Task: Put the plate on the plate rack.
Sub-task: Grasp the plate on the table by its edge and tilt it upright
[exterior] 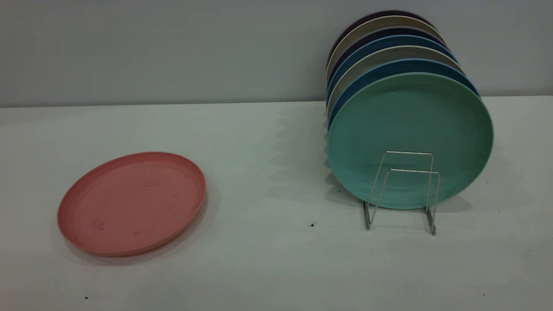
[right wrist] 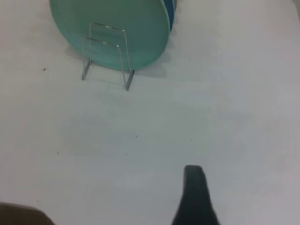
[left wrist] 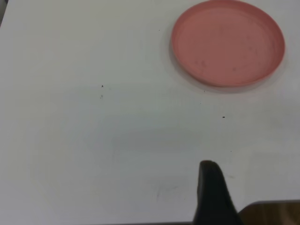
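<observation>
The salmon-pink plate (exterior: 131, 203) lies flat on the white table at the left, and also shows in the left wrist view (left wrist: 228, 43). The silver wire plate rack (exterior: 404, 190) stands at the right; its two front loops are bare, seen too in the right wrist view (right wrist: 107, 56). My left gripper (left wrist: 211, 187) hangs above bare table, well short of the pink plate. My right gripper (right wrist: 194, 187) hangs above bare table, well short of the rack. Neither arm shows in the exterior view.
A teal-green plate (exterior: 410, 125) stands upright in the rack behind the front loops, with several blue and beige plates (exterior: 389, 47) in a row behind it. A grey wall (exterior: 173, 47) closes the table's far side. The table's edge shows in the left wrist view (left wrist: 272, 213).
</observation>
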